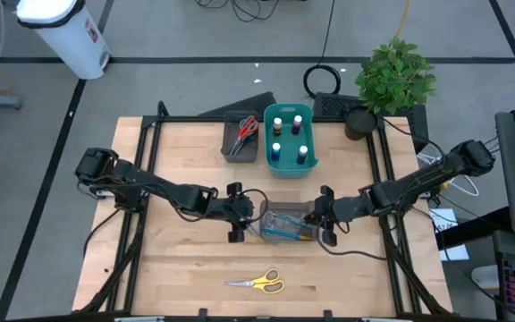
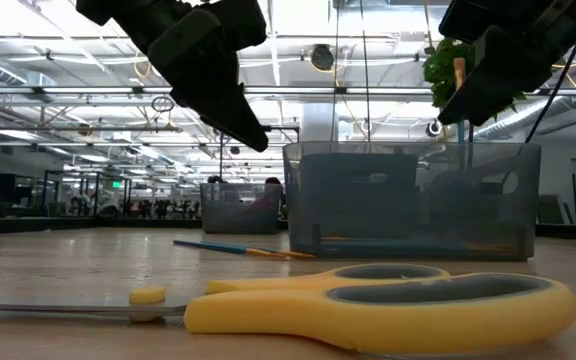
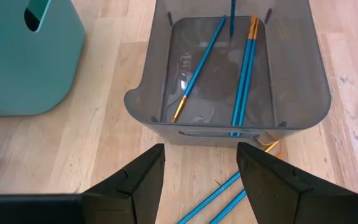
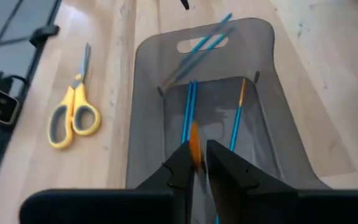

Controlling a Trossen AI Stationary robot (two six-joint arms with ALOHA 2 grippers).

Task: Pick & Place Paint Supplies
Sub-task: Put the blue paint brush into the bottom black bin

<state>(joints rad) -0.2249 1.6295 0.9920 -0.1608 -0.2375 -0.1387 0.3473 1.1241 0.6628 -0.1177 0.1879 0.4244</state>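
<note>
A clear grey tray (image 1: 286, 224) stands mid-table with thin blue-and-orange brushes (image 3: 244, 68) lying in it. Two more brushes (image 3: 219, 196) lie on the wood at its left end. My left gripper (image 3: 201, 152) hovers open above these, just short of the tray's end wall. My right gripper (image 4: 196, 152) is over the tray's right end, shut on one brush (image 2: 461, 110). Yellow scissors (image 1: 259, 283) lie near the front edge. Paint bottles (image 1: 289, 134) stand in a teal bin, and red and green scissors (image 1: 246, 128) lie in a dark tray. My right gripper pinches the brush's orange end (image 4: 194, 140) between its two fingers, coming from the table's right and slanting down. The brush hangs nearly upright below the fingers, its blue part (image 3: 232, 15) down inside the tray. I cannot tell whether its tip rests on the tray floor.
The teal bin (image 1: 266, 152) and the dark tray (image 1: 231, 152) stand side by side at the far middle. A potted plant (image 1: 393, 76) sits at the far right corner. Bare wood lies left and right of the centre tray.
</note>
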